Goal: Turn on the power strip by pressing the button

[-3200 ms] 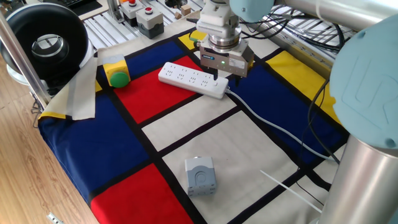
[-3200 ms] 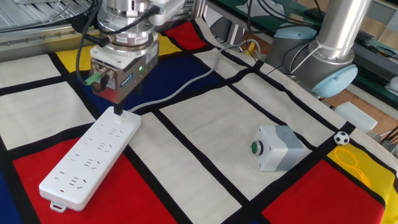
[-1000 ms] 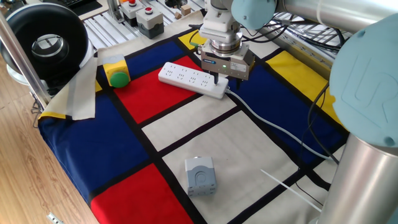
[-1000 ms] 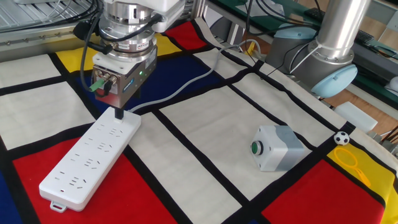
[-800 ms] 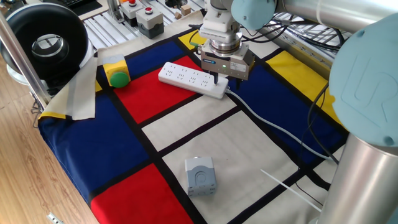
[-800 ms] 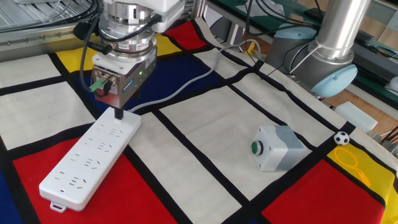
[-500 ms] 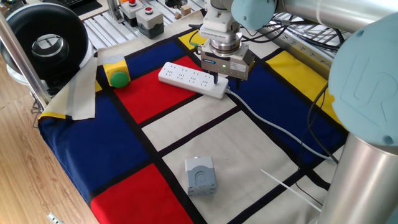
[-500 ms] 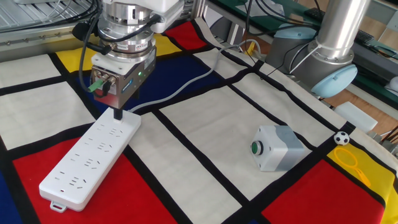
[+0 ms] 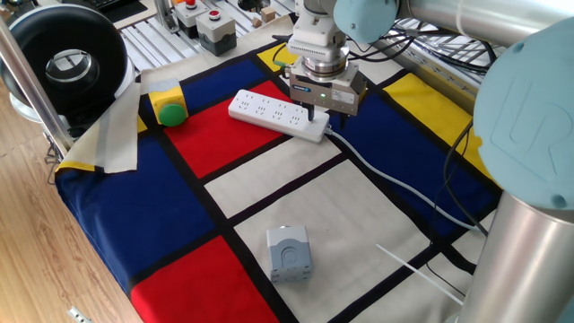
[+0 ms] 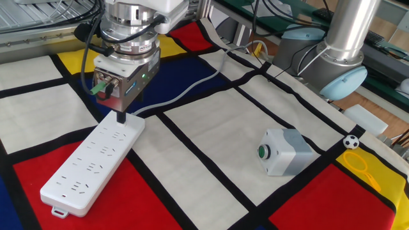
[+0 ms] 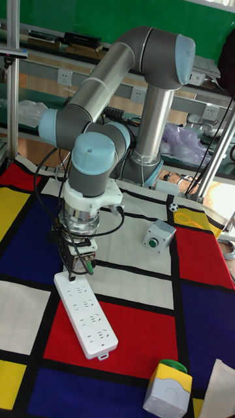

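The white power strip (image 10: 92,166) lies flat on the chequered cloth, partly on a red square, also seen at power strip (image 9: 278,115) and power strip (image 11: 87,313). Its thin white cable (image 10: 185,89) runs off from the far end. My gripper (image 10: 121,118) points straight down over that cable end. Its fingers stand apart, one narrow black tip touching the strip's top face. The button is hidden under the tip. The gripper (image 9: 311,115) and gripper (image 11: 70,274) stand in the same place in the other views.
A grey box with a small green button (image 10: 284,152) sits on the cloth to the right. A green dome button in yellow housing (image 9: 168,106) stands beyond the strip's free end. Red-button boxes (image 9: 213,27) and a black drum (image 9: 63,58) sit off the cloth.
Since 3.2 s ago the gripper body has come down slightly while its tip stays over the strip's cable end. Nothing visibly moved in the last second.
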Action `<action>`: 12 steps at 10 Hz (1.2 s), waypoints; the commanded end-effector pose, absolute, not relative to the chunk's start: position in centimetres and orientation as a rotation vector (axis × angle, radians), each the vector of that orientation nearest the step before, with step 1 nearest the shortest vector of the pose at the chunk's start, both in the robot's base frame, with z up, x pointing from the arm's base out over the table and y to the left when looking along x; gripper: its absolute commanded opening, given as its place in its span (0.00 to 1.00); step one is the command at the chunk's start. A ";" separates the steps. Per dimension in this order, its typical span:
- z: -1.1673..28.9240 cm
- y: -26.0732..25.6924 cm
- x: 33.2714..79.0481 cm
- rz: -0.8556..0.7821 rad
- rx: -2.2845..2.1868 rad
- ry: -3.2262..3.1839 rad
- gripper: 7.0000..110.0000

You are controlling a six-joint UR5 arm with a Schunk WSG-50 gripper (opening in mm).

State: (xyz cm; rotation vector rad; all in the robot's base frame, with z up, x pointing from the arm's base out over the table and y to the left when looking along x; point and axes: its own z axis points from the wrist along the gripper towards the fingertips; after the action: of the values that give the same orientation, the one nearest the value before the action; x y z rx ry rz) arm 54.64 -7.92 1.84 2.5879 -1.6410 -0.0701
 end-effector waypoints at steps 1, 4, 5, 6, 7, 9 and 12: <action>1.9 -7.7 54.8 -0.070 2.593 -1.659 0.57; 1.7 -7.6 54.8 -0.069 2.587 -1.661 0.57; 1.7 -7.7 54.8 -0.069 2.584 -1.656 0.57; 1.7 -7.8 54.6 -0.071 2.581 -1.649 0.57; 1.7 -7.7 54.6 -0.077 2.580 -1.649 0.57; 1.7 -7.7 54.6 -0.077 2.579 -1.651 0.57; 1.7 -7.5 54.5 -0.084 2.577 -1.658 0.57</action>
State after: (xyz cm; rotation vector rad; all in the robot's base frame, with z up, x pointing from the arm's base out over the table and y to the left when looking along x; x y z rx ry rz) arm 54.46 -7.81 1.63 2.5770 -1.6380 -0.0734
